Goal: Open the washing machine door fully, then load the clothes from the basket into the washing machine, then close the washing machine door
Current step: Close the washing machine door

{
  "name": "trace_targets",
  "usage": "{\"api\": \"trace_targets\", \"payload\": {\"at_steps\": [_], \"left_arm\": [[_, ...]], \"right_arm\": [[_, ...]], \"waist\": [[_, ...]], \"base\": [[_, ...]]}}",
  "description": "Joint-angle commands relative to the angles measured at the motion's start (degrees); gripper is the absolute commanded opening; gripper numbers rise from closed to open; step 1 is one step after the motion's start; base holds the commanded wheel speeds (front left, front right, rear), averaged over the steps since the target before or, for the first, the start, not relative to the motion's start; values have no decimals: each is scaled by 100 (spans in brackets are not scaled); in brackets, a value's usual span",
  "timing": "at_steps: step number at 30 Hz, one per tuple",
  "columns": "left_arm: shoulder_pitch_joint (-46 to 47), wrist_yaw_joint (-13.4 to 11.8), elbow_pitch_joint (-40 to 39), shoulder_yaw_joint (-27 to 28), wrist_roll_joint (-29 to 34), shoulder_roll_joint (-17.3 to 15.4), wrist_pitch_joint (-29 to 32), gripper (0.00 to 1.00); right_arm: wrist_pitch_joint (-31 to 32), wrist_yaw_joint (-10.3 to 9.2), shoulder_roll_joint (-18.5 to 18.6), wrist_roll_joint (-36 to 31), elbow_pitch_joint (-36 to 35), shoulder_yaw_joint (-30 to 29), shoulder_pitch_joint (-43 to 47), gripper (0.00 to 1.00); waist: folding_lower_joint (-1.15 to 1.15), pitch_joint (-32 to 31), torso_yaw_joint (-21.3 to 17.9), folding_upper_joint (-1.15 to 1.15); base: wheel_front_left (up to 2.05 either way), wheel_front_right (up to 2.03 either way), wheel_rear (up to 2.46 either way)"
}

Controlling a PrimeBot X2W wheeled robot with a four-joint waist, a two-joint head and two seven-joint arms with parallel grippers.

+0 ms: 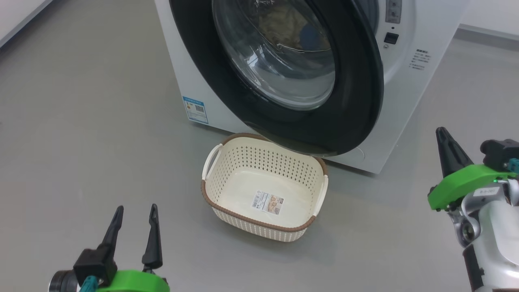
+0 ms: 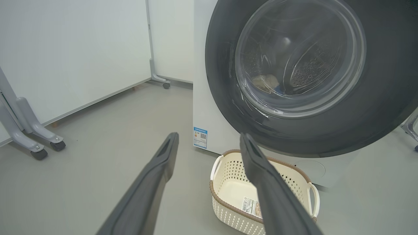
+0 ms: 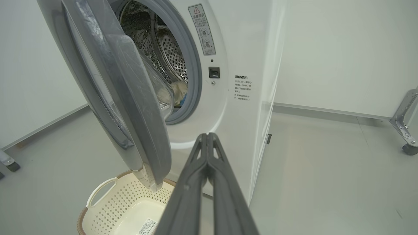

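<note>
Since the clothes (image 3: 178, 91) lie inside the washing machine (image 1: 405, 93), the basket (image 1: 259, 160) sits bare under the half-shut washing machine door (image 1: 357, 101). The right gripper (image 1: 442, 134), pinched shut, is near its edge, maybe to push; the left gripper (image 1: 136, 211) hangs open.

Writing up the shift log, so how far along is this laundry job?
Done: the basket is empty apart from its label, and the clothes lie in the drum of the washing machine. In hand: the washing machine door stands part-open; the right gripper, shut and empty, sits near its free edge, the left gripper open further back. Left: swinging the door closed.
</note>
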State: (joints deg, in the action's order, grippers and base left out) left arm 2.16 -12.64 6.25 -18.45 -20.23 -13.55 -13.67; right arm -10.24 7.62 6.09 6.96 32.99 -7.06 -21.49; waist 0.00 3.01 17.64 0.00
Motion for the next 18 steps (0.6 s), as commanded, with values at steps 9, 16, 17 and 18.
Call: {"api": "trace_targets", "payload": {"at_steps": [9,16,17,18], "left_arm": [[292,-19,-141,230,-17,-86,-87,100],[299,-33,-145,249,-41,-77,-99,100],[300,-34,-147,250,-43,-74,-101,100],[303,-35,-147,249,-42,-71,-102,100]], "right_arm": [[-367,-13,164,-65,603,85,-1038,0],[-446,-13,189,-231,182,231,-1651,0],[-449,-13,168,-249,39,289,-1727,0],[-451,-13,146,-269,-122,375,-1792,0]], "waist": [[0,10,180,0],[0,38,130,0],[0,37,117,0],[0,35,109,0]], "base": [[0,0,0],[0,0,0],[0,0,0],[0,0,0]]}}
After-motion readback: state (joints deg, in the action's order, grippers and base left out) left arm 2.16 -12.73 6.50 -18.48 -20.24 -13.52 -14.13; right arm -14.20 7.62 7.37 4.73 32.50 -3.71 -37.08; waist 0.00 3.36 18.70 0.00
